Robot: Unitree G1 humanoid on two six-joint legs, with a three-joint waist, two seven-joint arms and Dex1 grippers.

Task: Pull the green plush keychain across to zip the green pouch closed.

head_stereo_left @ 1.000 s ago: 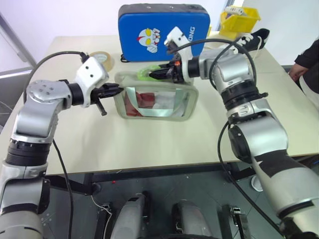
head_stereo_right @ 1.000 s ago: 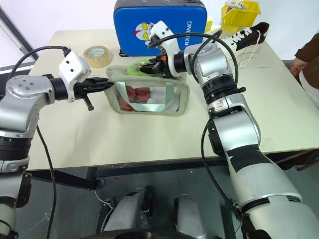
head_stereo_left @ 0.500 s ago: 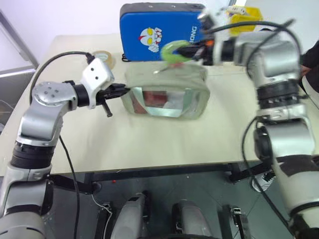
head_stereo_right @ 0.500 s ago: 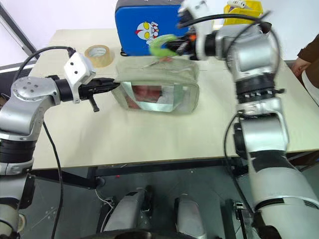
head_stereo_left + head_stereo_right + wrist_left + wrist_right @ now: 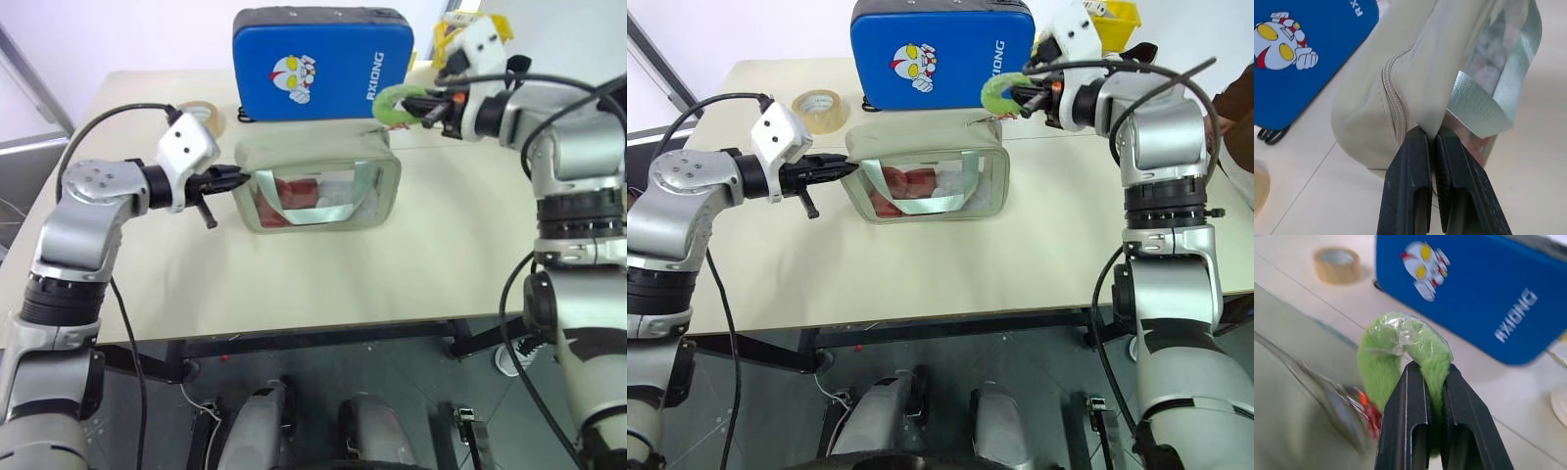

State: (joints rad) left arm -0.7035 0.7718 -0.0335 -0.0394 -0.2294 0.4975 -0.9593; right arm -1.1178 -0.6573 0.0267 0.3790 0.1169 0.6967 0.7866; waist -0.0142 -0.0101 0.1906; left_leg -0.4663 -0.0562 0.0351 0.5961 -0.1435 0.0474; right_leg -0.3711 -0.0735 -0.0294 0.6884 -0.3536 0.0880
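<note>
The green pouch (image 5: 318, 191) stands upright in the middle of the table, its clear window and pale strap facing me. My left gripper (image 5: 233, 179) is shut on the fabric of the pouch's left end (image 5: 1410, 98), beside the zipper teeth. My right gripper (image 5: 419, 110) is shut on the green plush keychain (image 5: 394, 102), a lime-green furry loop held just above the pouch's top right corner. In the right wrist view the green plush keychain (image 5: 1400, 352) is pinched between the black fingers, with its chain running down to the pouch.
A blue cartoon-printed case (image 5: 321, 61) stands behind the pouch. A tape roll (image 5: 204, 116) lies at the back left. A yellow bin (image 5: 1102, 22) and a black sneaker (image 5: 1132, 59) sit at the back right. A person's sleeve (image 5: 1234, 108) shows at the right edge.
My right gripper has carried the keychain from the pouch's top left across to its right end, and the pouch top has drawn together. The left gripper has kept its hold.
</note>
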